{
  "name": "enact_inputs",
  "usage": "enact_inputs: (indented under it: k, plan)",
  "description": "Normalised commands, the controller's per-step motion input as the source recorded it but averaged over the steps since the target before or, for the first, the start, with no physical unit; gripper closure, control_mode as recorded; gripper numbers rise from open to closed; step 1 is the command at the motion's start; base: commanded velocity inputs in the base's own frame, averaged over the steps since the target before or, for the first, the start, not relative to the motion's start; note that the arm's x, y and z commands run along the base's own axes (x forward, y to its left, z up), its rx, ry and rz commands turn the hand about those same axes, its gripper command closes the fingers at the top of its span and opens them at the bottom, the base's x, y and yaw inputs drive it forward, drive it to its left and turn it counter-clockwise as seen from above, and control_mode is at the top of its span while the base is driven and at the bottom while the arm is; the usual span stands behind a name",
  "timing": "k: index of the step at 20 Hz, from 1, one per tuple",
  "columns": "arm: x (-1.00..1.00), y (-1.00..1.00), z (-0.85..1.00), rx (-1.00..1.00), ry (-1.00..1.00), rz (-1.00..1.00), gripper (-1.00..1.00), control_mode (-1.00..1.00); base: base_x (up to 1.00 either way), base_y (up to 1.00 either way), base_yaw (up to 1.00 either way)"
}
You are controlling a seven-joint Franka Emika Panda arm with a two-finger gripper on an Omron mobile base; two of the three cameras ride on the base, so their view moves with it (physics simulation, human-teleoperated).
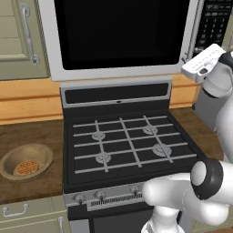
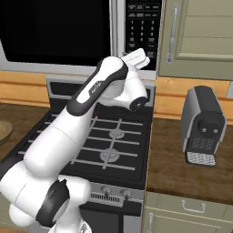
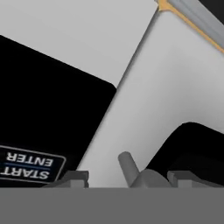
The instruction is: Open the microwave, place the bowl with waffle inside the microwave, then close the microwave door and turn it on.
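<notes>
- The end effector (image 3: pixel 127 177) sits at the lower right corner of the closed door (image 1: pixel 118 32), just beside the handle (image 3: pixel 127 168); its spread cannot be told.
- Step in hand, by appearance: opening the microwave (image 2: pixel 82 32).
- Far below to its left, the bowl (image 1: pixel 26 160) with waffle (image 1: pixel 26 167) waits on the worktop (image 1: pixel 32 136).
- Next: hook the handle, pull outward.

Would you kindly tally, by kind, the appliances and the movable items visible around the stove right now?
Microwave: 1
Gas stove: 1
Coffee machine: 1
Wooden bowl: 1
Waffle, lying in the bowl: 1
Total: 5
</notes>
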Motion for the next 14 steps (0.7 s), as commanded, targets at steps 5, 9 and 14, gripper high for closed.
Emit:
enact_inputs:
  k: [5, 9, 14]
  plan:
    - [-0.21, 0.48, 0.06, 0.0, 0.0, 0.03, 1.0, -1.0, 0.0, 0.0, 0.0]
    - [-0.47, 0.73, 0.0, -0.02, 0.0, 0.14, 1.0, -1.0, 0.0, 0.0, 0.0]
    - [-0.95, 0.19, 0.0, 0.0, -0.03, 0.37, 1.0, -1.0, 0.0, 0.0, 0.0]
